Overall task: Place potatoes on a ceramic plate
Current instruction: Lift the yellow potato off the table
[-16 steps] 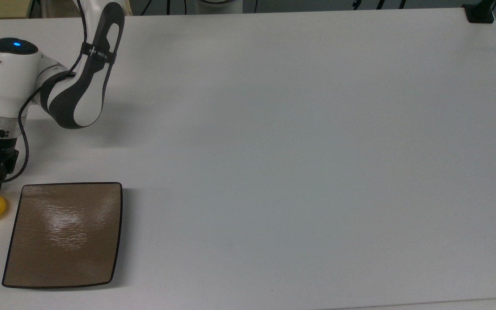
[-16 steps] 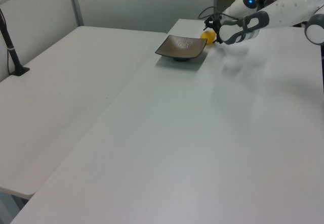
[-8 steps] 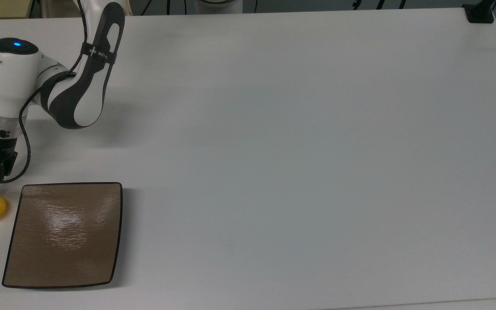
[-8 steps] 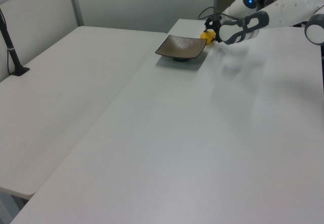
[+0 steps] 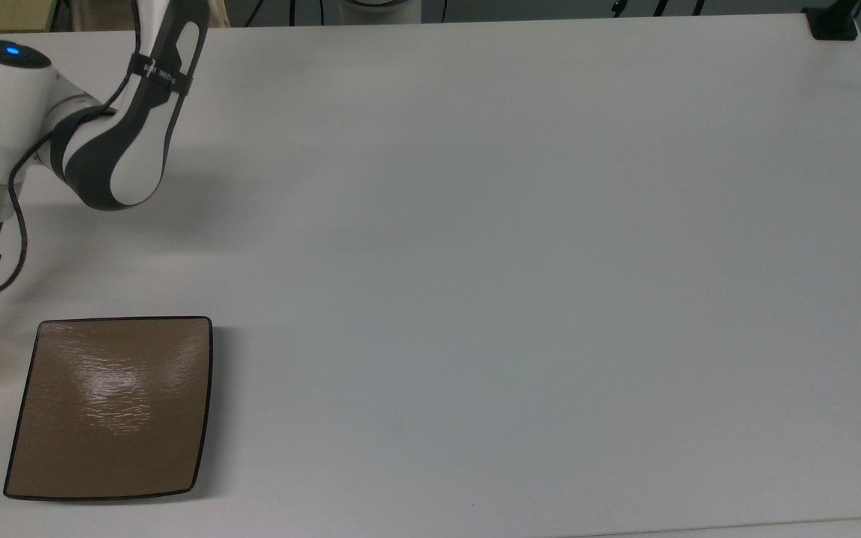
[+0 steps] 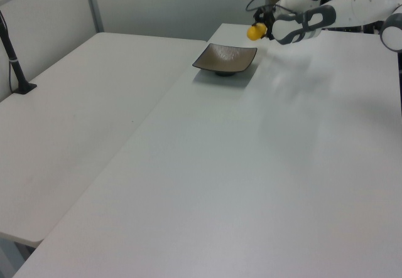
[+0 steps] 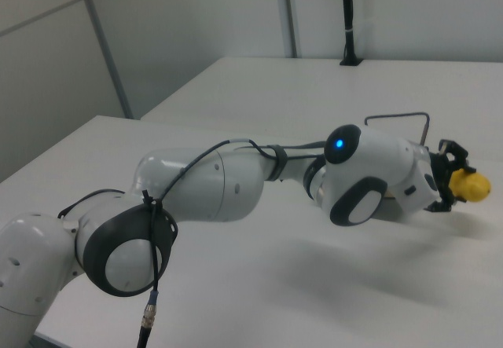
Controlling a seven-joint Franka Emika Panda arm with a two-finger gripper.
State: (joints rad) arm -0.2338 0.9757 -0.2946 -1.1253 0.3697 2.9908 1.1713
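Claw (image 6: 259, 31) grips potato (image 6: 254, 32) — above table (image 6: 251, 165).

The top view looks straight down from well above, taking in nearly the whole desk (image 5: 513, 261); the arm (image 5: 113, 142) enters at its 11 o'clock and the plate (image 5: 113, 407) lies toward 8 o'clock; the left view stands off a desk corner, raised and far back, facing along the surface toward the plate (image 6: 225, 59) and arm (image 6: 339, 11) at 1 o'clock; the right view sits close behind the arm (image 7: 212, 187), looking along it toward the tool (image 7: 456, 177) and potato (image 7: 469, 184) at 3 o'clock; all three share the arm's end holding the potato (image 6: 254, 32); the top and left views share the plate.
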